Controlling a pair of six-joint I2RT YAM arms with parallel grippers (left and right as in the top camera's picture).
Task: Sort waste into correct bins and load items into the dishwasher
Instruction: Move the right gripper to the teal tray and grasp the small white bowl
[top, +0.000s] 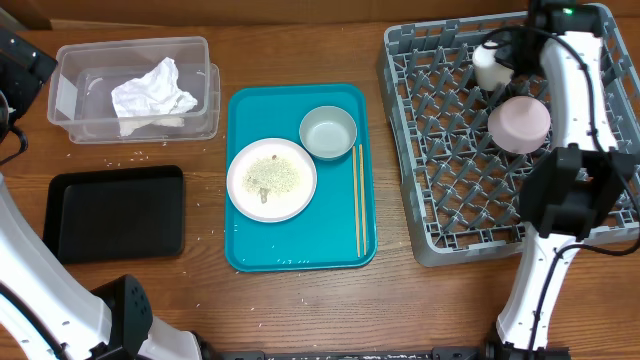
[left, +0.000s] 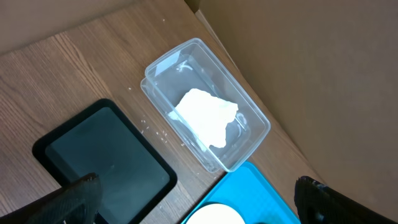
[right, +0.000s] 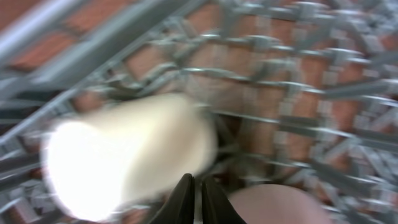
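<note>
The small white cup (top: 489, 62) is sitting in a far corner of the dish rack (top: 450, 215). The right gripper (right: 198, 182) is hanging just beside it with its fingers together. The crumpled napkin (top: 152, 92) is lying in the clear tub (top: 70, 60), and the left gripper (left: 198, 182) is hovering above the surface (top: 200, 310) near it, fingers spread wide.

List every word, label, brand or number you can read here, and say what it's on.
None readable. The clear tub, black tray, teal tray, plate and dish rack carry no print. The right wrist view is too blurred to show any.
</note>
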